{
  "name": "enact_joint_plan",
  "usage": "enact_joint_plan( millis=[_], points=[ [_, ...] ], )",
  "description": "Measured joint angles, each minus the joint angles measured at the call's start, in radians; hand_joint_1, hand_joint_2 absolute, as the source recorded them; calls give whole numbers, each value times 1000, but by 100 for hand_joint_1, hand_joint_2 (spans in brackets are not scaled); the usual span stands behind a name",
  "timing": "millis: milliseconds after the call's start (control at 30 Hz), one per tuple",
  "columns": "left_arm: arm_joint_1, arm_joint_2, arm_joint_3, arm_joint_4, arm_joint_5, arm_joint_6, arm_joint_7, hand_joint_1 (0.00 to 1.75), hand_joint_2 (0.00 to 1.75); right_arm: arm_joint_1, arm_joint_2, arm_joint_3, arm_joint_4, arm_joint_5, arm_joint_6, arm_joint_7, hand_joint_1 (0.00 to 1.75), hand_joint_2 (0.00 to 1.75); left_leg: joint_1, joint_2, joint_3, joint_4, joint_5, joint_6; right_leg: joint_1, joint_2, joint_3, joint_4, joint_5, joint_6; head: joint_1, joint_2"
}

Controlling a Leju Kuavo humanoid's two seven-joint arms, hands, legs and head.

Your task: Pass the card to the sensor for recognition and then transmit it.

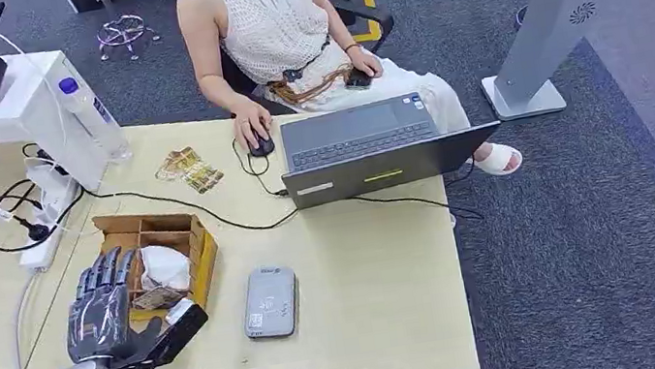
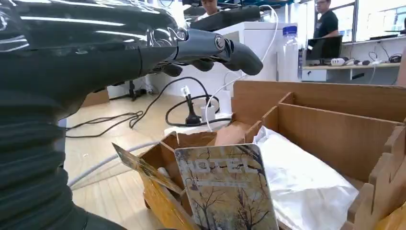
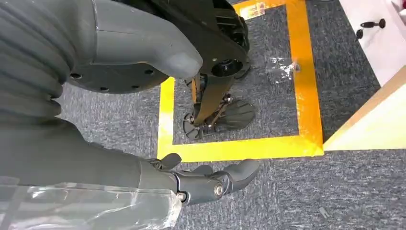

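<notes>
A card printed HOTEL (image 2: 225, 191) stands upright in the near compartment of a cardboard box (image 1: 203, 252), with a second card (image 2: 143, 167) leaning beside it. In the head view the card (image 1: 156, 297) lies just under my left hand (image 1: 106, 301). That hand hovers over the box's near left corner with its fingers (image 2: 210, 48) stretched out above the card, holding nothing. The grey card sensor (image 1: 271, 302) lies flat on the table to the right of the box. My right hand (image 3: 210, 181) hangs over the carpet, its fingers loosely apart and empty.
White plastic wrap (image 1: 164, 266) fills the box's middle compartment. A person sits at an open laptop (image 1: 367, 149) across the table, one hand on a mouse (image 1: 261, 145). Loose cards (image 1: 189, 169), cables, a power strip (image 1: 44, 248) and a water bottle (image 1: 93, 117) lie at the far left.
</notes>
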Motion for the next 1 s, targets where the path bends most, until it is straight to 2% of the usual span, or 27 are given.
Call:
enact_joint_plan(
  millis=[1000],
  points=[
    [0,17,0,13,24,-1,-19,0,175,0,3,-11,0,16,1,0,0,175,0,0,0,0,0,0,0,0,0,0,0,0,0,0]
  ],
)
